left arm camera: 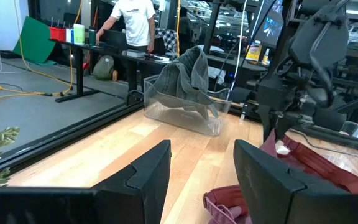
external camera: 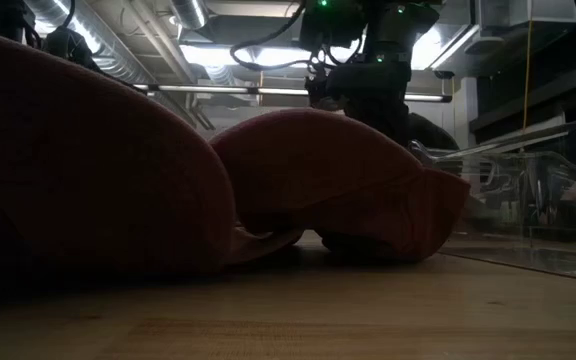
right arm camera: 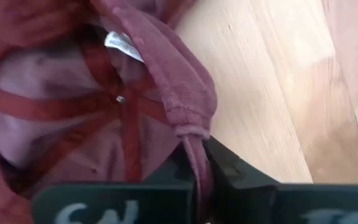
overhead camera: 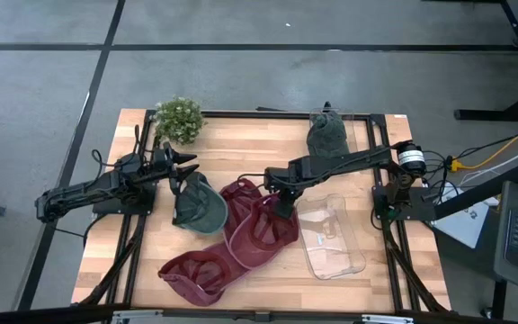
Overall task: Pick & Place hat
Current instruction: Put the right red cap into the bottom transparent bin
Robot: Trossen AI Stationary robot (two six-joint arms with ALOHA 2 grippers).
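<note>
A maroon hat (overhead camera: 259,229) lies on the wooden table with its inside turned up, showing seams and a white label (right arm camera: 122,45). My right gripper (overhead camera: 282,205) stands over its far-right rim, pointing steeply down and shut on that rim. A second maroon hat (overhead camera: 200,270) lies near the front edge, touching the first. A dark green cap (overhead camera: 198,205) lies to their left. My left gripper (overhead camera: 183,167) hovers level and open at the far left, above the green cap's far side, with nothing between its fingers (left arm camera: 148,174). My right gripper pinches the maroon hat's rim (right arm camera: 194,134) between its two fingers, on the edge toward the table's right. The fingers (right arm camera: 229,171) come from above, slanting steeply down. In the low view the hat (external camera: 338,170) still rests on the table.
A clear plastic container (overhead camera: 331,238) lies just right of the held hat. Another clear box at the far edge carries a grey-green hat (overhead camera: 326,135). A small potted plant (overhead camera: 178,119) stands at the far left corner. A person stands in the room beyond (left arm camera: 132,18).
</note>
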